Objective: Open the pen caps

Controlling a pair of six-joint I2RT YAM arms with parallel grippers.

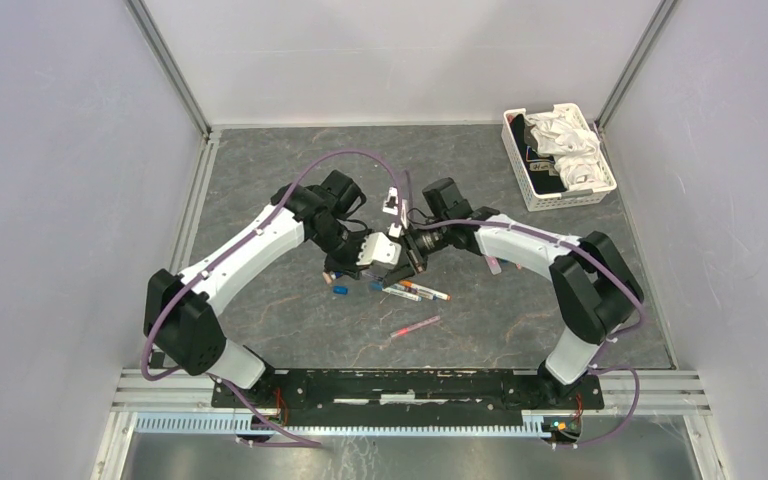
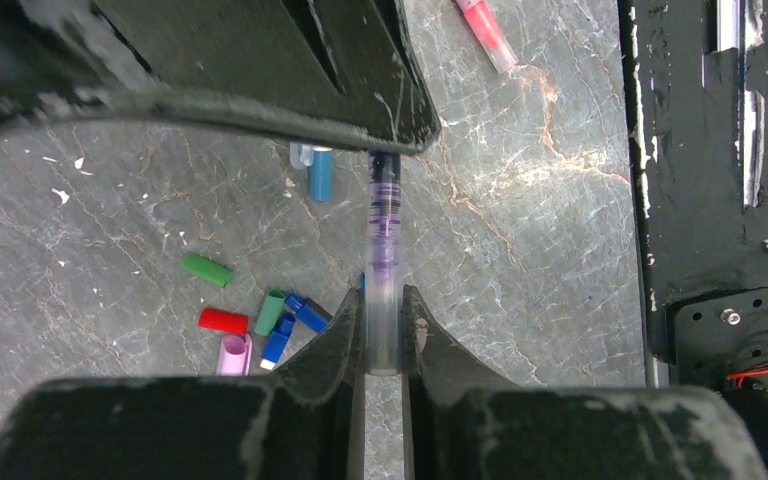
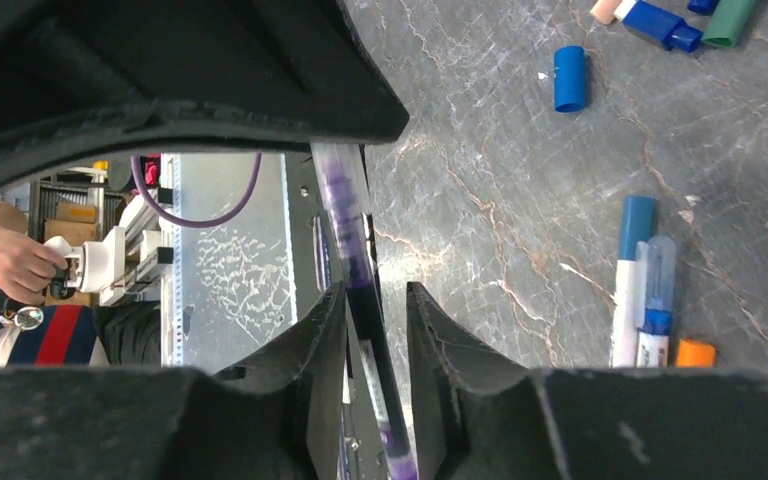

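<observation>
A purple pen (image 2: 384,230) hangs in the air between my two grippers at the middle of the table. My left gripper (image 2: 384,300) is shut on the pen's clear end. The pen's other end passes between the fingers of my right gripper (image 3: 372,295), whose jaws stand slightly apart; the barrel (image 3: 345,210) leans on one finger and a gap shows at the other. In the top view the left gripper (image 1: 378,250) and right gripper (image 1: 415,245) meet tip to tip. Loose pen caps lie below: green (image 2: 206,269), red (image 2: 223,321), pink (image 2: 234,353), blue (image 2: 320,175).
More pens (image 1: 415,292) and a pink pen (image 1: 415,326) lie on the grey table in front of the grippers. Blue-capped pens (image 3: 635,280) and an orange cap (image 3: 696,352) lie to the right. A white slotted basket (image 1: 531,190) stands at the back right.
</observation>
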